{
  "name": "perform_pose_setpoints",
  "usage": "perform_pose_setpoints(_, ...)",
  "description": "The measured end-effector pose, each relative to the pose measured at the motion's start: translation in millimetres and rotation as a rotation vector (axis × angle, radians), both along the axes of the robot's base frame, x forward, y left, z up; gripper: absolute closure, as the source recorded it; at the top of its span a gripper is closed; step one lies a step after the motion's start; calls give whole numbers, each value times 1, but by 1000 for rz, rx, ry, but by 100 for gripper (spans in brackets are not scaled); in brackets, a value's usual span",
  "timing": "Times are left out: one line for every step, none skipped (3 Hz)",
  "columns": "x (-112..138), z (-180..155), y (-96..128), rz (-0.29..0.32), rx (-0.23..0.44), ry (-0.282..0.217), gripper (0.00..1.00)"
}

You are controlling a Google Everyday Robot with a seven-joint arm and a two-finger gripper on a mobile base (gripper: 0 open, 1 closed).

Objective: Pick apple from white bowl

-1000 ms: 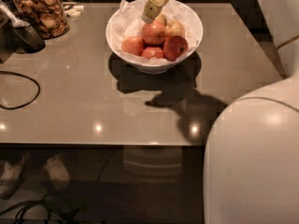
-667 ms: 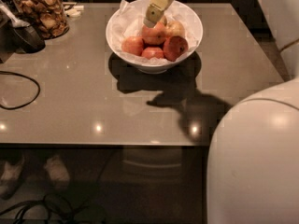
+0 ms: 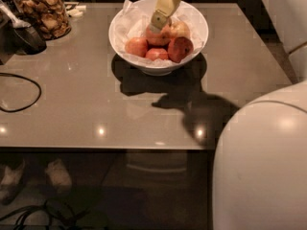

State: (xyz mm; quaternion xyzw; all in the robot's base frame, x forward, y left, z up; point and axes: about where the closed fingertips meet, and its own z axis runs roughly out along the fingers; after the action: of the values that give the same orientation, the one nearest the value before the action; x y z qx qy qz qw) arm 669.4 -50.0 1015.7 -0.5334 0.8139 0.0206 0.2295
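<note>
Gripper [image 3: 157, 23] hung inside the white bowl [image 3: 197, 37], tip at the top of the apple [image 3: 160, 36], which sat mid-bowl among the others. Spread or closed: could not tell. Step judged: closing in for the grasp. Next likely needs a firm seat around the apple, then a straight lift clear of the bowl's rim.

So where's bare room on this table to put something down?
Bare: the table in front, from the cable to the right edge, and the strip right of the bowl. Crowded: far left corner around the jar, and the bowl, where the gripper is at the apple.
</note>
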Motion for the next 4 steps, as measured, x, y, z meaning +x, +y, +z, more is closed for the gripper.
perform_pose_setpoints(6,-4,-1,-4,-12,6,3)
perform_pose_setpoints(14,-6,0,-6,-25,7,2)
perform_pose_setpoints(22,-9,6,-2,-35,10,3)
perform_pose_setpoints(31,-17,12,1,-41,20,3)
